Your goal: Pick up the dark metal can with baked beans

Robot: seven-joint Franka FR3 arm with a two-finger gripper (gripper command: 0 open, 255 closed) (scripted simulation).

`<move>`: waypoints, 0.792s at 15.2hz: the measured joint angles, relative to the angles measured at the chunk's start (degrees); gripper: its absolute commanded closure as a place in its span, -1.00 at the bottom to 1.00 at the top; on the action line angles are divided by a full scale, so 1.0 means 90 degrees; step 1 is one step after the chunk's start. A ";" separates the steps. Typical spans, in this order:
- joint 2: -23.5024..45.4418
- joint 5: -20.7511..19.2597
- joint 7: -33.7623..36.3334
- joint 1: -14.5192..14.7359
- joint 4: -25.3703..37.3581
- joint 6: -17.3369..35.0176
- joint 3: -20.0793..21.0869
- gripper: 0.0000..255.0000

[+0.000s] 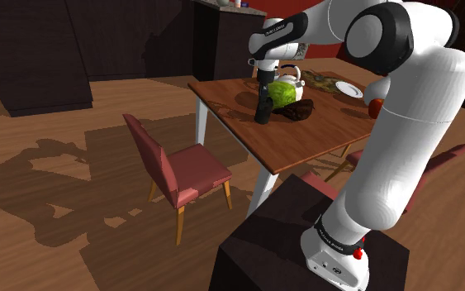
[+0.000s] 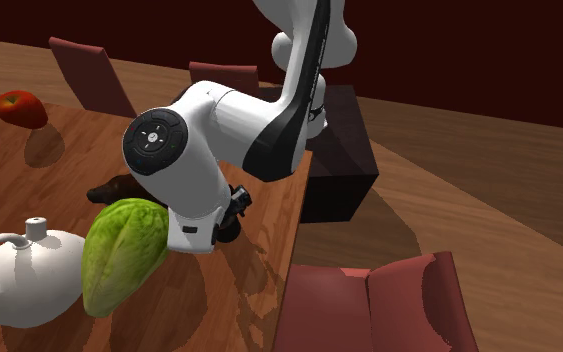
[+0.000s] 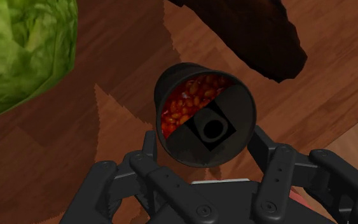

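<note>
The tool (image 3: 204, 145) is pinching the dark bean can (image 3: 206, 108) by its sides, beside the lettuce (image 3: 25, 51) over the surface (image 3: 126, 63). The round wall is likely risking a slip, tilting the can and spilling beans.

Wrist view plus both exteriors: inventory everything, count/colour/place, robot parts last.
can: one, dark, beans showing on top; on the table, between the jaws
lettuce: one, green; beside the can
teapot: one, white; next to the lettuce
lump: one, dark brown; just past the can
fruit: one, red; on the table
plate: one, white; on the table
table: one, brown wood, white legs
chairs: three, red; around the table
stand: one, dark box
arm: one, white, dark joints
jaws: black, closed on the can's sides
</note>
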 measured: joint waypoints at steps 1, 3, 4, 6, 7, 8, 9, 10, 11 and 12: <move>0.0001 0.0000 0.0000 0.0000 0.0001 0.0001 0.0000 1.00; 0.0001 0.0000 0.0000 -0.0001 0.0002 0.0002 -0.0001 1.00; 0.0003 0.0001 -0.0001 -0.0001 0.0005 0.0000 -0.0001 1.00; 0.0004 0.0000 -0.0002 -0.0002 0.0005 0.0001 -0.0001 1.00; 0.0007 0.0003 -0.0003 -0.0003 0.0007 0.0004 -0.0001 1.00; -0.0013 -0.0009 0.0003 0.0001 0.0018 -0.0033 -0.0003 1.00; -0.0027 -0.0017 0.0004 0.0000 0.0055 -0.0087 -0.0006 1.00; -0.0048 -0.0029 0.0010 0.0002 0.0099 -0.0151 -0.0009 1.00; -0.0097 -0.0055 0.0034 0.0015 0.0125 -0.0222 -0.0010 1.00; -0.0112 -0.0064 0.0040 0.0016 0.0197 -0.0306 -0.0012 1.00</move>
